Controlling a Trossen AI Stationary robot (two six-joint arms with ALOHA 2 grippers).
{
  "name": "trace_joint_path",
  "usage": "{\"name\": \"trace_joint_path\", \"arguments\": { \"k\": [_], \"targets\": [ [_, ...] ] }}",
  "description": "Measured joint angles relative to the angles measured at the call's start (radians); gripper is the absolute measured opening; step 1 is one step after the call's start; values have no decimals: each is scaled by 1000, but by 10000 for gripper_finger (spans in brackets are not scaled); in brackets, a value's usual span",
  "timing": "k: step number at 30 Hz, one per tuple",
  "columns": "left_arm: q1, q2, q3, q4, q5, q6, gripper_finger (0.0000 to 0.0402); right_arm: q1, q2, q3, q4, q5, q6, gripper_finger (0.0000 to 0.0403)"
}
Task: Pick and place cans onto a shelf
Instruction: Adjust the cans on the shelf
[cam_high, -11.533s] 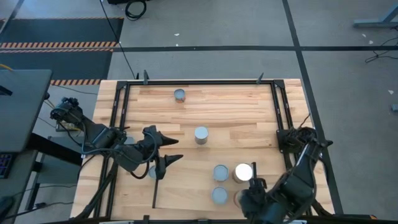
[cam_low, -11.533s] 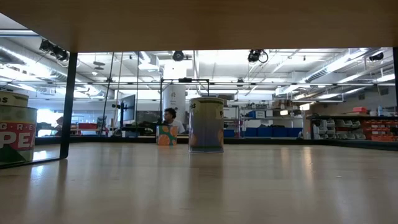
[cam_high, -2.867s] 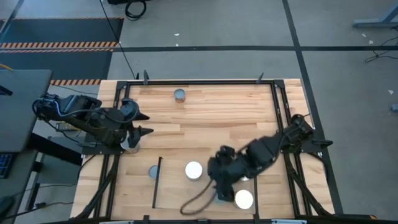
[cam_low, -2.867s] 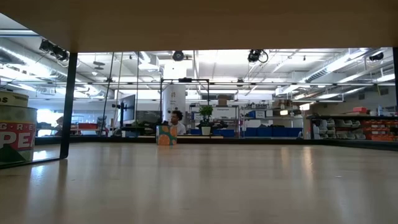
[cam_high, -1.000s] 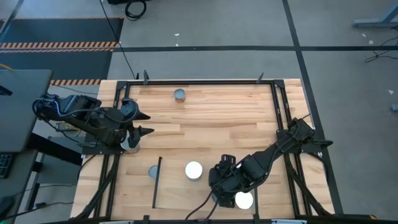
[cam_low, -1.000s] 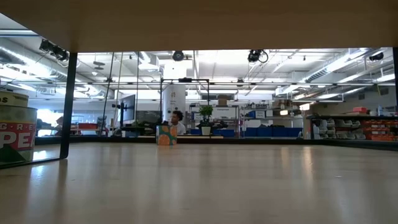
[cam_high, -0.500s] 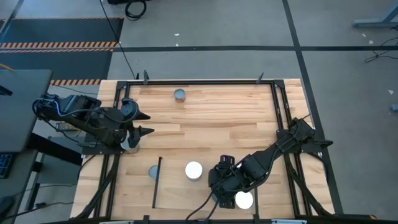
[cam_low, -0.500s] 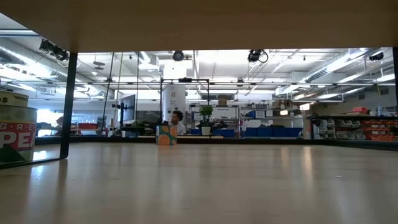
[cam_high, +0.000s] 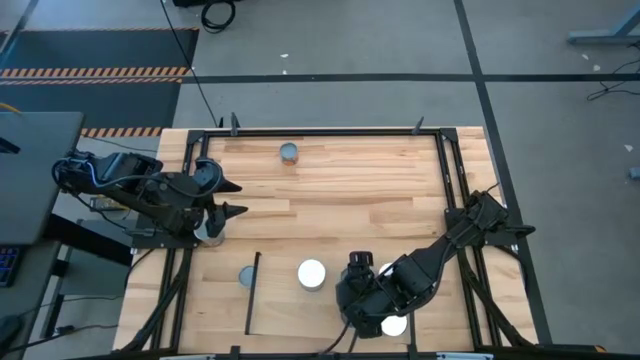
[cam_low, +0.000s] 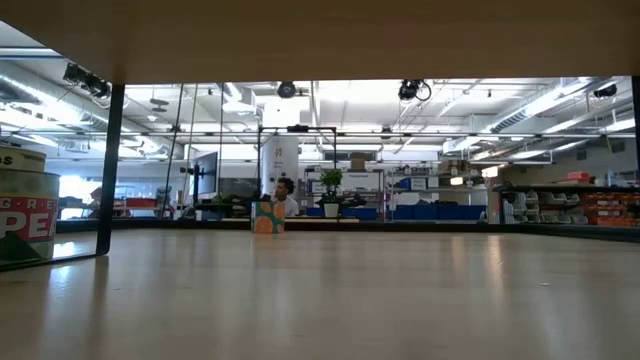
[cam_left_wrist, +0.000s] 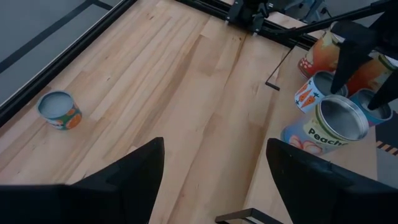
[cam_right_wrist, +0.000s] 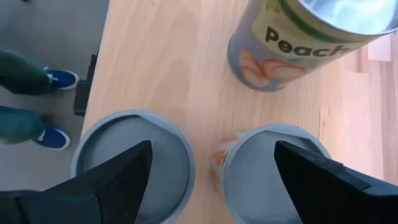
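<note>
A planked wooden table seen from above, with cans scattered on it. The shelf – a pale panel edged by black bars – lies at the table's near edge. On it stands a white-topped can; a grey can sits just outside the shelf's left bar. The right gripper hovers over the shelf's right part, fingers spread wide and holding nothing, above two grey-topped cans side by side; a "Peach" can stands just beyond them. The left gripper waits well away from the shelf, near the table's left edge, fingers open and empty. A small can stands near the table's far edge, farthest from the shelf.
</note>
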Motion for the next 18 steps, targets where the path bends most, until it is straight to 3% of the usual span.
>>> {"name": "trace_joint_path", "arguments": {
  "k": [18],
  "targets": [
    [0, 0, 0, 0, -3, -6, 286, -31, -5, -2, 37, -33, -16, 346]
  ]
}}
